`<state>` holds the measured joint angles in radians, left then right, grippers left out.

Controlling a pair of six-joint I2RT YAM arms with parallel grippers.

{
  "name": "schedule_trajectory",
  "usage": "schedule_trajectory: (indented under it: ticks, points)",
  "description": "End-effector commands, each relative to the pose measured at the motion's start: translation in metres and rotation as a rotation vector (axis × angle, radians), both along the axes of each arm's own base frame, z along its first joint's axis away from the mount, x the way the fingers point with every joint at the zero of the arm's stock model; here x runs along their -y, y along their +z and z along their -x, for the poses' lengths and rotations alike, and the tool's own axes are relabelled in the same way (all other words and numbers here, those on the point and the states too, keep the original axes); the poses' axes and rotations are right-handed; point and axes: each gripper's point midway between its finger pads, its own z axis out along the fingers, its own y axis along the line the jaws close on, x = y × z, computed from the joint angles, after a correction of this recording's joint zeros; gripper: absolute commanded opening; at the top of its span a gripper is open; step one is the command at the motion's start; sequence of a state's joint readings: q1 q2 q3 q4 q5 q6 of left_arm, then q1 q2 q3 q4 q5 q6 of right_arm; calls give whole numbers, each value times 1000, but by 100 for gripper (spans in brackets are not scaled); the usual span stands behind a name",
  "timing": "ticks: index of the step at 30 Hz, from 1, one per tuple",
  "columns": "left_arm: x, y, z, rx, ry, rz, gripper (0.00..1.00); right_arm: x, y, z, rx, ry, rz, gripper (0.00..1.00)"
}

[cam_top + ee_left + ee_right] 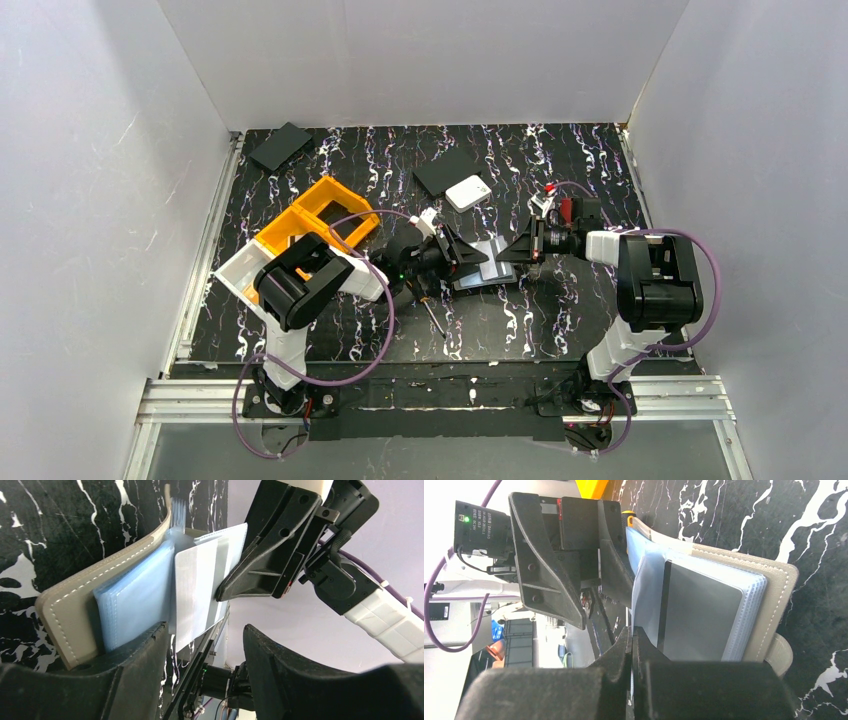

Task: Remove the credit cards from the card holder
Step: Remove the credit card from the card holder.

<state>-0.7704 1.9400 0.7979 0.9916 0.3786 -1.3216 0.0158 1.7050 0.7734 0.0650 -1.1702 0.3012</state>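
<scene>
Mia: Where is the card holder?

Ben: In the middle of the top view. It lies open on the black table, right between the two grippers. The screwdriver is just below it, to the left.

Mia: And the credit cards?

Ben: Inside it. In the middle of the right wrist view, a grey card with a dark stripe sits on the pale blue sleeves.

Mia: What about the left gripper?

Ben: Its fingers are about half open, at the bottom of the left wrist view. One finger is right by the sleeves. A card's bottom edge hangs in the gap. It squeezes nothing.

Mia: And the right gripper?

Ben: Its fingers are pressed tight together, right at the edge of a pale sleeve. I cannot tell if a thin edge is pinched in there.

Mia: How will the cards feel?

Ben: I think light, thin, stiff and smooth, so they can slip. The holder looks soft. Its cover bends up in the upper left of the left wrist view.

Mia: Where should it grab?

Ben: I would pinch a card on the bare edge that sticks out of its sleeve, then pull straight along the sleeve. The other gripper should hold the cover down, or the whole holder may come along.
</scene>
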Motion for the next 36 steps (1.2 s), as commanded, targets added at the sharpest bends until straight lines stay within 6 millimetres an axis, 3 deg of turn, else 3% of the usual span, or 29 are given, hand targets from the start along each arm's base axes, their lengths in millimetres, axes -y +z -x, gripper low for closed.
schedule_trajectory:
  ticks: [1,11,20,22,31,36]
  points:
    - [7,34,-2,56,9,85,53,-2,21,3,52,38,-63,1]
    - [12,26,-5,24,18,85,51,-3,25,5,56,50,-83,1]
    - [19,24,-10,16,19,95,43,-3,27,6,53,59,-97,1]
    - [19,24,-12,15,20,97,38,-4,27,6,54,61,-99,1]
    - [21,26,-11,29,17,134,0,-3,25,5,46,58,-96,1]
    - [14,29,-11,52,19,160,0,-3,24,4,45,51,-91,1]
